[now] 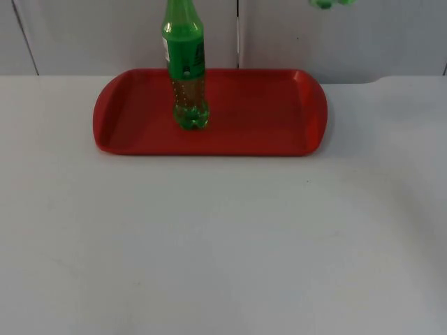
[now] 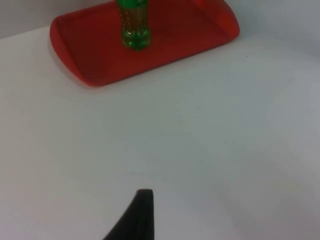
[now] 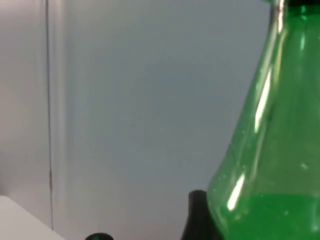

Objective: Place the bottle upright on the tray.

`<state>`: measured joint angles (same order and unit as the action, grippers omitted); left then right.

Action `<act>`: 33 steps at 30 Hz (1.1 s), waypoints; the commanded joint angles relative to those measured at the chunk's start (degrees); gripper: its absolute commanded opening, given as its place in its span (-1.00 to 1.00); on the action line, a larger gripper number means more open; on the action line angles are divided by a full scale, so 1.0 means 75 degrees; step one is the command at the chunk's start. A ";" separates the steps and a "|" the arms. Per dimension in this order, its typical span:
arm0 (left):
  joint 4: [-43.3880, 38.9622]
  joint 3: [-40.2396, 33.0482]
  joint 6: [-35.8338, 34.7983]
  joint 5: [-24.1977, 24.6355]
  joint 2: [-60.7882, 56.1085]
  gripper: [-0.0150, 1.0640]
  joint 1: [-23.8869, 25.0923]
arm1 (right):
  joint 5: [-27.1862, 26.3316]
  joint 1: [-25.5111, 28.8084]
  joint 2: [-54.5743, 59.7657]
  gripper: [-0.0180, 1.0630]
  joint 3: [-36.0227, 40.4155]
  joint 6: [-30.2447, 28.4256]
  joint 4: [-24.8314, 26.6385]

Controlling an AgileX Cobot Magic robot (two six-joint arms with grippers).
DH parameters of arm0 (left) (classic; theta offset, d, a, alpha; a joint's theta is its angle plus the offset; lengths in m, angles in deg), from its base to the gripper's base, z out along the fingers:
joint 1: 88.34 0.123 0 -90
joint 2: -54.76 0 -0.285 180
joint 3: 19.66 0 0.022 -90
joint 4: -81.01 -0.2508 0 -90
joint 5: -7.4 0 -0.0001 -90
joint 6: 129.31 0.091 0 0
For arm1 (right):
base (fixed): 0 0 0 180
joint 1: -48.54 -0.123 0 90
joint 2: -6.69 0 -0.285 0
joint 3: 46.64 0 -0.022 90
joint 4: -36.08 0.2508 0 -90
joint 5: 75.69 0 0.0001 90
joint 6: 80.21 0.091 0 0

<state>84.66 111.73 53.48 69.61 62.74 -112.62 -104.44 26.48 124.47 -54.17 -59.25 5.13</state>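
Observation:
A green bottle (image 1: pixel 186 70) stands upright on the red tray (image 1: pixel 265 118), in the tray's left half about midway between its front and back rims. The left wrist view has the same bottle (image 2: pixel 134 25) and tray (image 2: pixel 100 55) far ahead, across bare table. My left gripper (image 2: pixel 137 220) hangs well back from the tray, over the white table. A second bottle's green shoulder (image 3: pixel 270 165) looms very close in the right wrist view, against the grey wall. My right gripper (image 3: pixel 200 217) holds this second bottle, high up at the bottle's upper part.
The white table (image 1: pixel 223 244) lies open in front of the tray. The grey partition wall (image 1: pixel 105 35) rises just behind the tray's back rim. The second bottle's blurred green base shows at the wall's upper right.

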 commanded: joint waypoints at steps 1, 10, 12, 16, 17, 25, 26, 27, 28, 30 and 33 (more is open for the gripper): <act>-0.0032 -0.0036 -0.0010 -0.0088 -0.0026 0.98 -0.0043 | -0.0345 0.0024 0.0118 -0.97 0.0035 -0.0031 0.0209; -0.0032 -0.0036 -0.0010 -0.0088 -0.0026 0.98 -0.0043 | -0.2080 0.0024 0.0965 -0.97 0.0035 -0.0611 0.0694; -0.0032 -0.0036 -0.0010 -0.0088 -0.0026 0.98 -0.0043 | -0.2493 0.0024 0.1194 -0.97 0.0035 -0.0838 0.1187; -0.0032 -0.0036 -0.0010 -0.0088 -0.0026 0.98 -0.0043 | -0.2815 0.0024 0.1549 -0.97 0.0035 -0.1236 0.2196; -0.0032 -0.0036 -0.0010 -0.0088 -0.0026 0.98 -0.0043 | -0.2799 0.0024 0.1658 -0.97 0.0035 -0.1470 0.2457; -0.0032 -0.0036 -0.0010 -0.0088 -0.0026 0.98 -0.0043 | -0.1909 0.0024 0.2493 -0.97 -0.0729 -0.1658 0.2807; -0.0032 -0.0036 -0.0010 -0.0088 -0.0026 0.98 -0.0043 | -0.1909 0.0024 0.2493 -0.97 -0.0729 -0.1658 0.2807; -0.0032 -0.0036 -0.0010 -0.0088 -0.0026 0.98 -0.0043 | -0.2034 0.0024 0.2653 -0.97 -0.0890 -0.1658 0.2807; -0.0032 -0.0036 -0.0010 -0.0088 -0.0026 0.98 -0.0043 | -0.2220 0.0024 0.2791 -0.97 -0.1013 -0.1658 0.2807; -0.0032 -0.0036 -0.0010 -0.0088 -0.0026 0.98 -0.0043 | -0.2559 0.0024 0.3222 -0.97 -0.1406 -0.1673 0.2807; -0.0032 -0.0036 -0.0010 -0.0088 -0.0026 0.98 -0.0043 | -0.2829 0.0024 0.3536 -0.97 -0.1683 -0.1722 0.2807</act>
<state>84.66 111.73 53.48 69.61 62.74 -112.62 -123.14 26.48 150.63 -65.97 -72.15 26.02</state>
